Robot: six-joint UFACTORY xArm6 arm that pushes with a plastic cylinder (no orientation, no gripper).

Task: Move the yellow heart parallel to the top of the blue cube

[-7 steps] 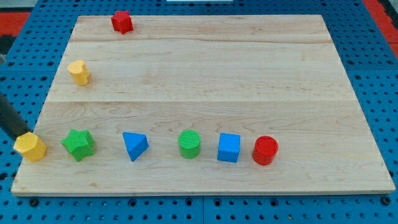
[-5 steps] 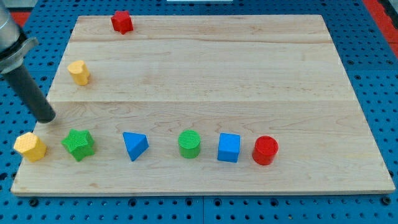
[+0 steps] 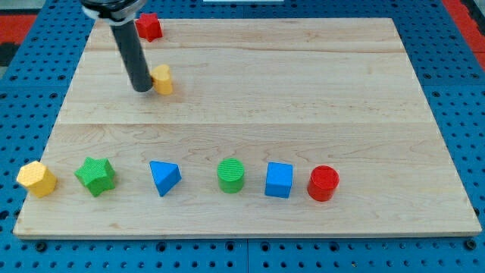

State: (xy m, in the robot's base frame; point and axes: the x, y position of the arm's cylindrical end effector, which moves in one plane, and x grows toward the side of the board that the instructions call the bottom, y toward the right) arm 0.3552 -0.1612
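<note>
The yellow heart [image 3: 162, 79] lies on the wooden board [image 3: 303, 91] at the upper left. My tip [image 3: 142, 88] touches its left side; the dark rod rises from there to the view's top. The blue cube [image 3: 279, 180] stands in the bottom row, right of centre, far from the heart and the tip.
The bottom row holds, from the left, a yellow hexagon [image 3: 36, 179], a green star [image 3: 95, 176], a blue triangle [image 3: 164, 177], a green cylinder [image 3: 230, 176], the blue cube and a red cylinder [image 3: 323, 183]. A red star [image 3: 149, 26] sits at the board's top edge, just above the heart.
My tip swung from the board's left edge up and to the right. The yellow heart has moved right, from near the left edge to under the red star.
</note>
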